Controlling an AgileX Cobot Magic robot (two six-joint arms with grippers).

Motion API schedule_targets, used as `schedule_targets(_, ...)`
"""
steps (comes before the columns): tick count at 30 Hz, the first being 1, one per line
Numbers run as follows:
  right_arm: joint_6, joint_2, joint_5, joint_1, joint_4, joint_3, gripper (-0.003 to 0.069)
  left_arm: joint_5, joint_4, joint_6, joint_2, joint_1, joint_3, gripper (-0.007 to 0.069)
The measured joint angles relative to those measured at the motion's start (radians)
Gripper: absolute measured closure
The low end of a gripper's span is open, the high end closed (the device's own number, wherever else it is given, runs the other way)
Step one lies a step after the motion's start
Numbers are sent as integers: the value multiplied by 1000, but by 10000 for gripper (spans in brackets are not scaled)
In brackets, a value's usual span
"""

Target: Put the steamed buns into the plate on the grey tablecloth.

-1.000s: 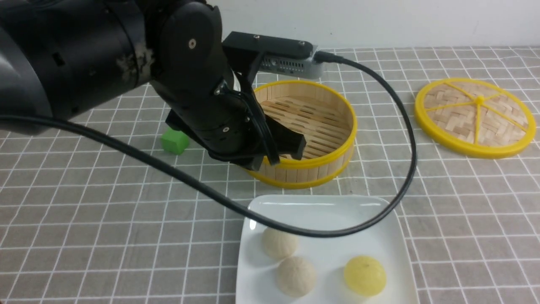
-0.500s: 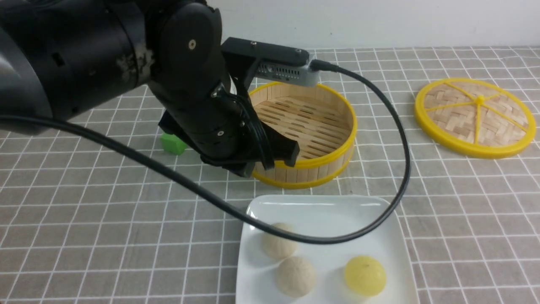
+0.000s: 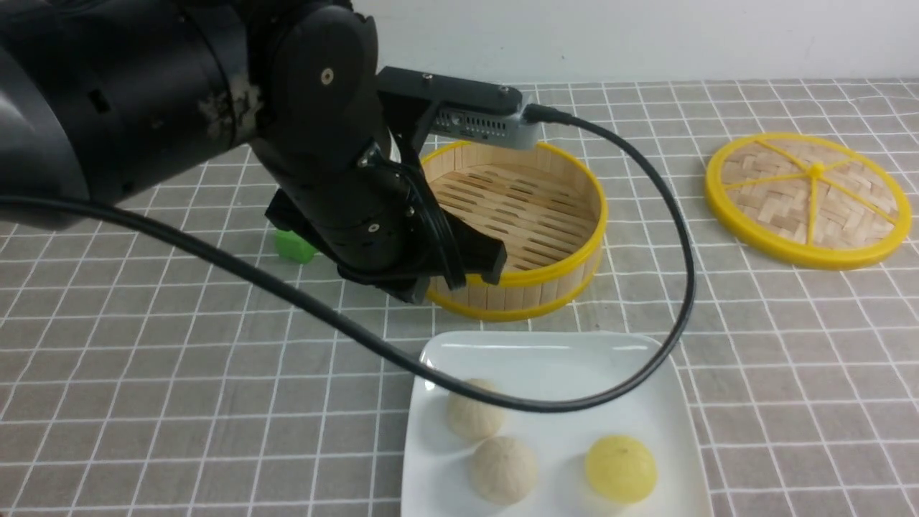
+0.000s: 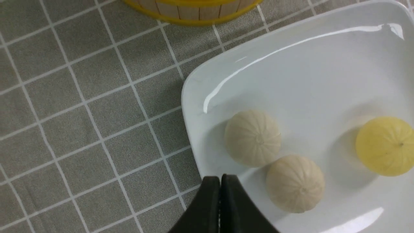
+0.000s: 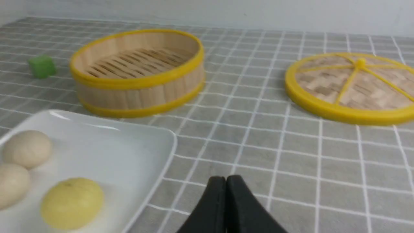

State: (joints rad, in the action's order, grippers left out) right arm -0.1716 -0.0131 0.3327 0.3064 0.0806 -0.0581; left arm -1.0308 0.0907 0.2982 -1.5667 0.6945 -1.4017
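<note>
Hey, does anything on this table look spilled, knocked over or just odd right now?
Nothing spilled or tipped. One oddity: a small green cube sits alone on the grey checked cloth beside the empty yellow-rimmed bamboo steamer, unrelated to the food items.

Empty bamboo steamer basket (image 3: pixel 520 222), woven yellow-rimmed lid (image 3: pixel 808 197) lying flat well apart, green cube (image 5: pixel 42 66)

left arm (image 3: pixel 330 179) drawn back toward the left, covering more of green cube (image 3: pixel 293 248)

A plain white wall (image 3: pixel 646 36) rises behind the table, evenly lit.
</note>
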Motion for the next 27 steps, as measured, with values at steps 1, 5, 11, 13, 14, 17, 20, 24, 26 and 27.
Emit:
schedule_targets(1,0,15,-1,-35,12,30,648,3,6,0,0,0,0,603)
schedule_targets(5,0,22,21,-123,34,79,645,4,34,0,0,0,0,607)
schedule_targets(11,0,22,49,-188,36,75,640,-2,48,0,7,0,0,606)
schedule_targets(13,0,22,50,-201,36,74,638,-15,51,0,20,0,0,606)
schedule_targets(14,0,22,50,-205,36,74,638,-22,55,-3,28,0,0,606)
schedule_targets(17,0,22,51,-210,36,74,634,-50,69,-19,75,0,0,606)
schedule_targets(20,0,22,51,-210,36,74,629,-106,89,-25,146,0,0,606)
schedule_targets(24,0,22,51,-210,36,74,622,-194,105,-27,265,0,6,606)
schedule_targets(26,0,22,51,-210,36,74,617,-203,106,-27,338,0,28,606)
schedule_targets(27,0,22,51,-210,36,74,615,-206,106,-27,362,0,39,606)
